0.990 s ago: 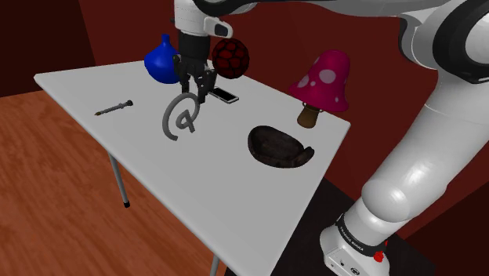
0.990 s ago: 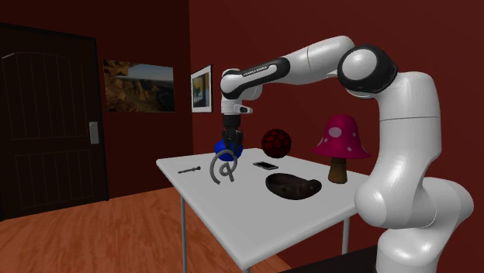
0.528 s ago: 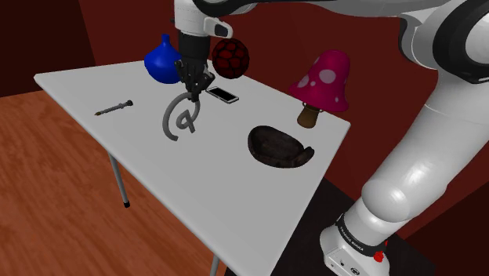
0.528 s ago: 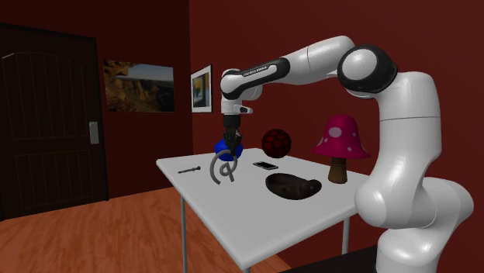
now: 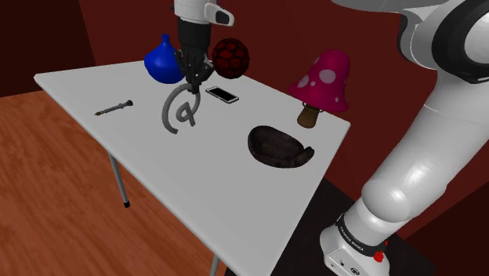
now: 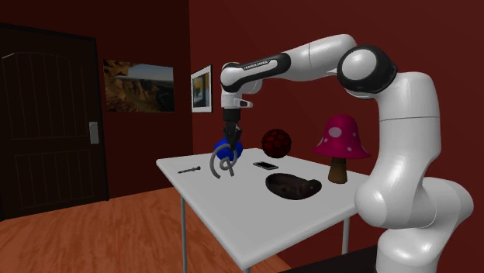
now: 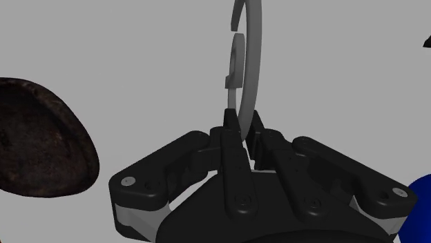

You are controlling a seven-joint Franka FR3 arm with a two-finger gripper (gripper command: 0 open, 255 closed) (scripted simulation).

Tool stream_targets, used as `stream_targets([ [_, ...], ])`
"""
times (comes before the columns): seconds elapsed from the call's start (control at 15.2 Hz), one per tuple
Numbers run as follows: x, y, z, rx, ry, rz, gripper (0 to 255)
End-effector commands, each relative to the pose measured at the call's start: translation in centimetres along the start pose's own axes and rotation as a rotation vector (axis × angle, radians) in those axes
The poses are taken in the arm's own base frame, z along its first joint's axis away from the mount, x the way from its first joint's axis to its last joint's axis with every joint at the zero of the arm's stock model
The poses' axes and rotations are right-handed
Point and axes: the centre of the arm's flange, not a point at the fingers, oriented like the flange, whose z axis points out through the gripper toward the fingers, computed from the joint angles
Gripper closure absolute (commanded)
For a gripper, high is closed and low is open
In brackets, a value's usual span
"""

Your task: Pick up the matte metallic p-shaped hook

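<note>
The grey p-shaped hook (image 7: 253, 62) stands upright, low over the white table (image 5: 235, 188), pinched in the clenched black gripper (image 7: 242, 121) (grasp apparently secure), so the lift is in hand, calling for a steady vertical rise.

Soft, even light in a dim red room.
The pale table (image 5: 235, 204) is the brightest surface in both outside views and is lit flatly, while the dark red walls (image 6: 458, 46) and the door (image 6: 46, 116) sit in gloom. The white arm (image 5: 439, 141) carries gentle shading that darkens toward its undersides, and the wooden floor (image 5: 47, 204) has a mild warm glow. In the wrist view the table turns a uniform grey, the hook (image 7: 254, 55) reads matte, and the black gripper (image 7: 242, 117) catches faint grey highlights along its edges.
</note>
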Motion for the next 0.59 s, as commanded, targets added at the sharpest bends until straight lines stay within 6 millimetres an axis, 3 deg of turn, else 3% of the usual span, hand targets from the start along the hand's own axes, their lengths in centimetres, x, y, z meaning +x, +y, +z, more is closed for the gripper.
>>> stream_targets([
  [0.0, 0.0, 0.0, -1.2, 0.0, 0.0, 0.0, 255],
  [0.53, 0.0, 0.1, -5.4, 0.0, 0.0, 0.0, 255],
])
